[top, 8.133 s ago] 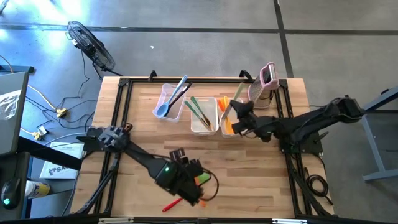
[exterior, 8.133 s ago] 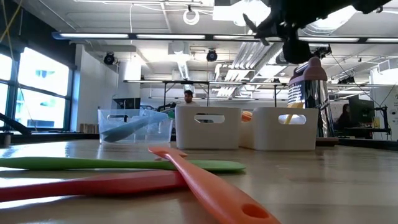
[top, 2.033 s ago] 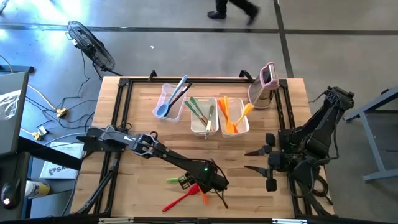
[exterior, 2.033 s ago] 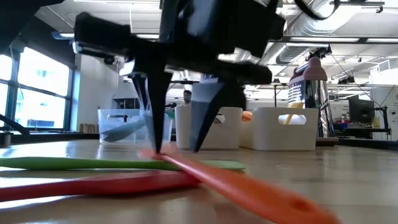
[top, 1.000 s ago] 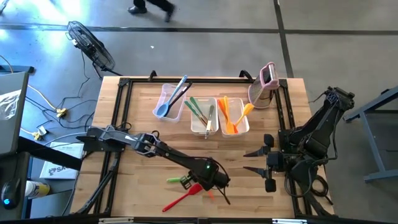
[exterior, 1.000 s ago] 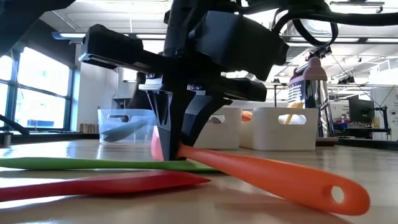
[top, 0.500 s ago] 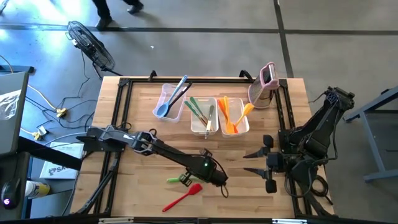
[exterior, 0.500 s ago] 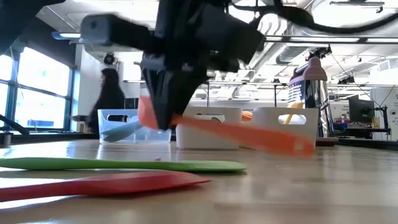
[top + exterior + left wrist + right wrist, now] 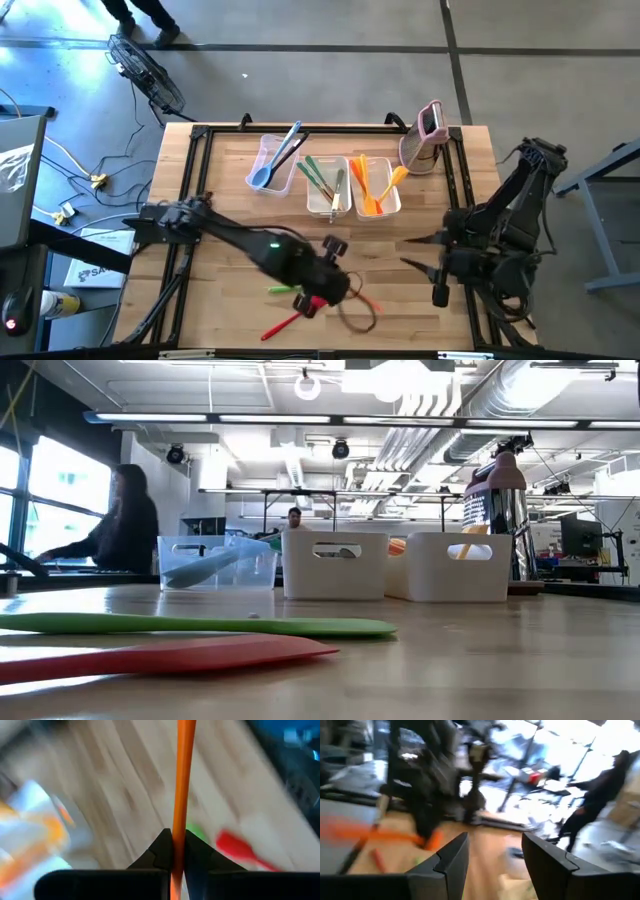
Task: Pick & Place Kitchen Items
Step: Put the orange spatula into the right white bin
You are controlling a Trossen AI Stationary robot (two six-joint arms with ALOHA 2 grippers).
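The left gripper [image 9: 173, 851] is clamped on the slim handle of an orange spatula [image 9: 183, 790], its two dark fingers [image 9: 161, 847] pressed tight against either side of the stem. From overhead that gripper [image 9: 335, 290] sits above the near middle of the wooden table [image 9: 230, 190], with the orange utensil [image 9: 366, 302] poking out on its right side, lifted clear of the boards.

Just left of it, two utensils lie flat on the wood: a green spatula [image 9: 281, 290] and, nearer the front edge, a red spatula [image 9: 290, 319]. At table height the green one [image 9: 200, 625] stretches across behind the red one [image 9: 160, 657], both flat on the surface.

The right gripper [image 9: 420, 252] waits over the right side of the table with its fingers [image 9: 450, 860] partly open, holding nothing.

Along the far side stands a row of three tubs. The left tub [image 9: 262, 150] has a blue spoon [image 9: 268, 172] leaning out of it; the middle tub [image 9: 312, 202] holds green utensils [image 9: 318, 175]; the right tub [image 9: 392, 205] holds orange utensils [image 9: 372, 190]. A pink-and-white gadget [image 9: 428, 135] stands upright at the far right corner.

Beyond the table a fan [image 9: 145, 70] lies on the floor, and a person [image 9: 125, 525] stands by the windows in the room behind.
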